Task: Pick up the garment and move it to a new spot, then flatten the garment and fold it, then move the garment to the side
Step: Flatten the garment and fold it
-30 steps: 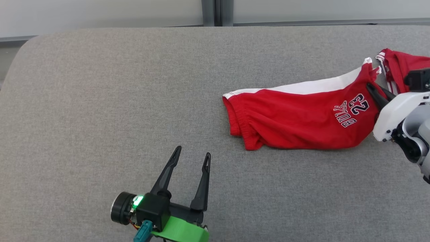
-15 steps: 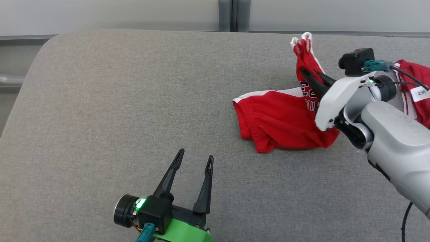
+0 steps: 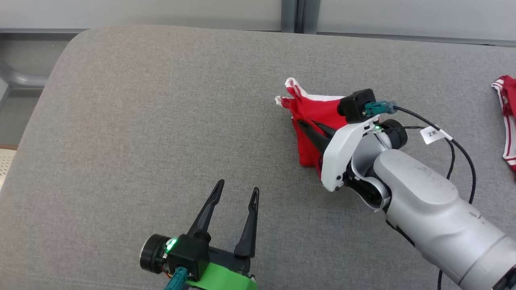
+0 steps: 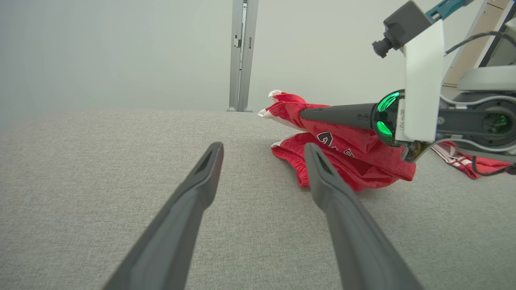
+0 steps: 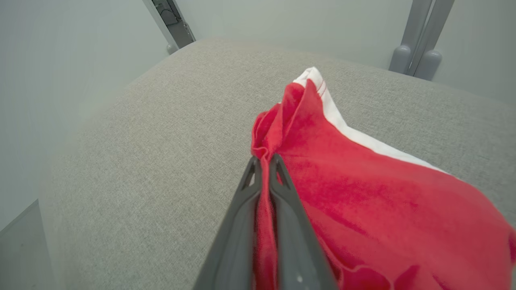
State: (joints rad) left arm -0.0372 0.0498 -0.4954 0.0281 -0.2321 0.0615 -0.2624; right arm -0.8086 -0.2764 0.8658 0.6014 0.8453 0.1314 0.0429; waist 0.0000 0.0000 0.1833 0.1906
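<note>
The right gripper (image 3: pixel 301 122) is clamped on a bunched fold of the garment (image 3: pixel 316 110); in the right wrist view its two fingers (image 5: pixel 242 209) pinch the red cloth between them near a white-trimmed edge. The pinched part is raised, while the rest drapes down onto the grey padded surface (image 3: pixel 161 100), right of its centre. The left gripper (image 3: pixel 238 187) holds nothing, its fingers spread wide high above the surface, well apart from the garment. The garment is judged light, soft and limp: it will sag and crumple under a one-point hold, so flattening calls for grips at hems or corners. Printed dark characters on the cloth are partly folded under; a "2" can be made out (image 4: pixel 324 139). A white tag (image 3: pixel 433 134) on the right arm's cable appears to read "2米". Another red cloth (image 3: pixel 508 121) lies at the far right.
</note>
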